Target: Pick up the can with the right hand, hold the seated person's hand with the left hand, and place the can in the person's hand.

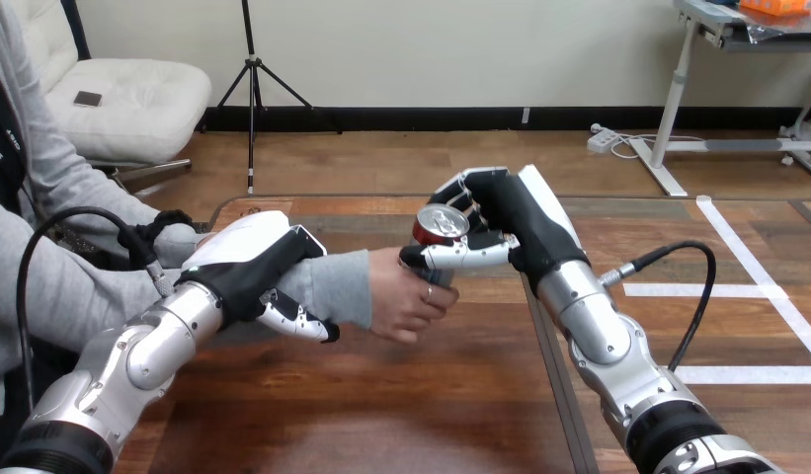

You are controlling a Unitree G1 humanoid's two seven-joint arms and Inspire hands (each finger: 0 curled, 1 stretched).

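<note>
A red can [438,229] with a silver top is upright above the table, a little right of centre. My right hand [500,222] is shut on it, thumb across its front and fingers behind. The person's hand [406,299] reaches in from the left and its fingers curl round the can's lower part, so both hands are on the can. My left hand [253,265] lies over the person's grey-sleeved forearm [327,286], with its fingers [300,321] curled under and round the sleeve.
The wooden table [401,415] stretches toward me below the hands. A dark seam [549,375] runs down the table under my right forearm. White tape lines [767,291] mark the surface at the right.
</note>
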